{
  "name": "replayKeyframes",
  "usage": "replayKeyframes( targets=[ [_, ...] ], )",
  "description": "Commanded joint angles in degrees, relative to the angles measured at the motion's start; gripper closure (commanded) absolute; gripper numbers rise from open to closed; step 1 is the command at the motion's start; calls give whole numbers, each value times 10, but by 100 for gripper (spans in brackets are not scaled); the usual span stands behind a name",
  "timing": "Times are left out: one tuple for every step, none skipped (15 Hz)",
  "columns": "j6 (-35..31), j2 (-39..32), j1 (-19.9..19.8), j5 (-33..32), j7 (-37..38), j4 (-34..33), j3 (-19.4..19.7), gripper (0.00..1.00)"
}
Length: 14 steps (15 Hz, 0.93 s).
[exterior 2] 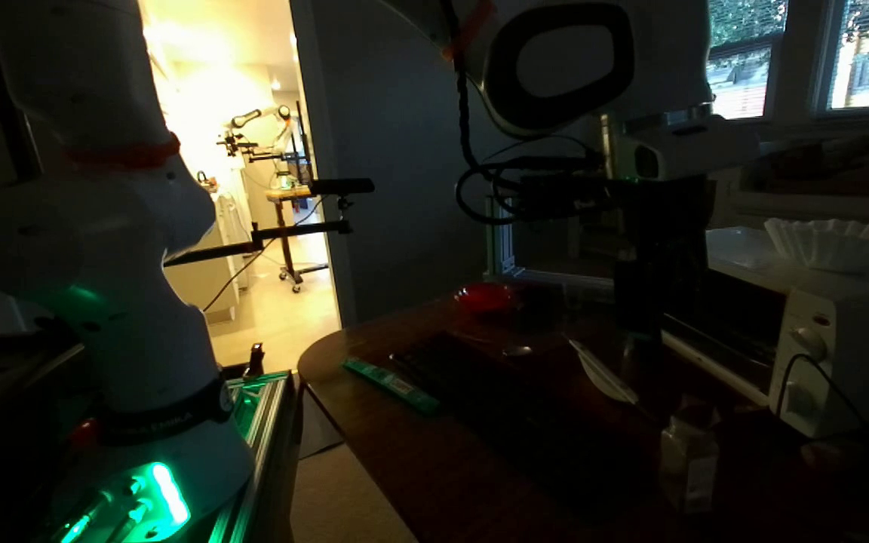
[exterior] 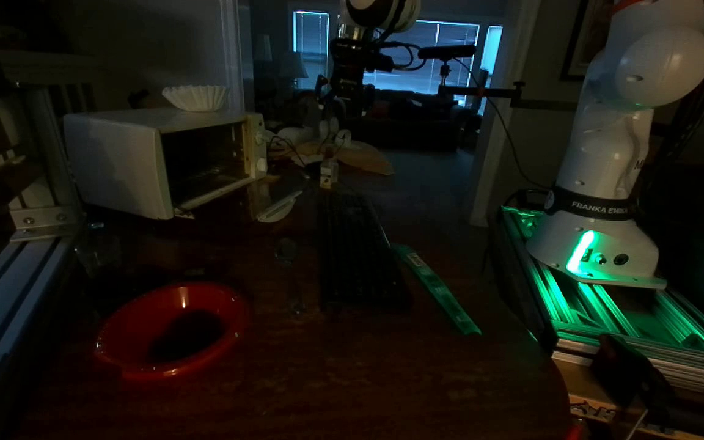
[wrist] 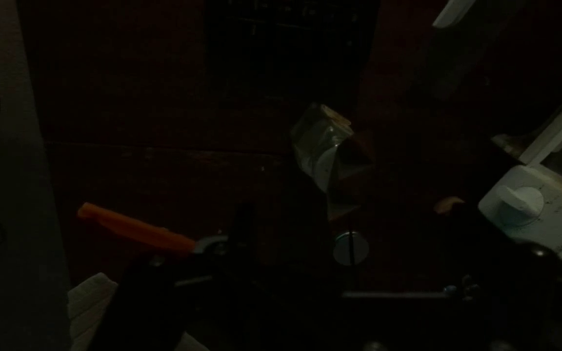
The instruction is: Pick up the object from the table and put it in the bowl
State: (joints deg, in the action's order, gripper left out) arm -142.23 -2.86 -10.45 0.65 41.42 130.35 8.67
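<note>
The dark pincer (exterior: 343, 110) hangs above the worktop (exterior: 352, 385), its fingers spread, as far as the gloom lets me see. Below it, and apart from it, is the clear packet (wrist: 320, 151); from the wrist it shows just ahead of the fingertips, between the lines the two fingers make. On the worktop it sits between the edge nearest the arm's base (exterior: 593, 244) and the white oven (exterior: 117, 162) across from it.

Counting outward: one packet, one pale disc (wrist: 343, 250) and one orange stick (wrist: 134, 229), the stick partly hidden behind a finger; one black keyboard (exterior: 361, 256), its short end just beside the packet; one white oblong piece (exterior: 277, 211) before the oven; one shiny spoon-shaped thing (exterior 2: 517, 351); one green strip (exterior: 440, 290) near the rounded corner by the arm; one red bowl (exterior: 138, 330) toward the edge beside the metal frame (exterior: 10, 296). One white fluted cup (exterior: 196, 98) rests on the one oven.

The packet is see-through, creased into flat facets that catch a little light, with a white label on its side and a tan patch near one end.
</note>
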Motion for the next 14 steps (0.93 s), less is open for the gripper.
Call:
replayKeyframes(
  targets=[
    [-9,-34,2,45,-21,-19,9,0],
    [-11,-39,2,52,-23,-21,10,0],
    [-19,-45,2,59,-24,-21,11,0],
    [-27,-53,2,66,-26,-22,12,0],
    [-27,-59,2,71,-27,-24,14,0],
    [-34,-66,1,77,-29,-25,15,0],
    [-43,-73,2,78,-29,-26,16,0],
    [-47,-78,2,83,-32,-27,17,0],
    [-55,-84,1,90,-36,-28,16,0],
    [-62,-88,1,96,-39,-28,16,0],
    [-68,-94,2,102,-44,-30,16,0],
    [-73,-99,3,103,-44,-31,17,0],
    [-75,-103,4,107,-46,-33,17,7],
    [-75,-107,4,108,-47,-35,17,13]
  ],
)
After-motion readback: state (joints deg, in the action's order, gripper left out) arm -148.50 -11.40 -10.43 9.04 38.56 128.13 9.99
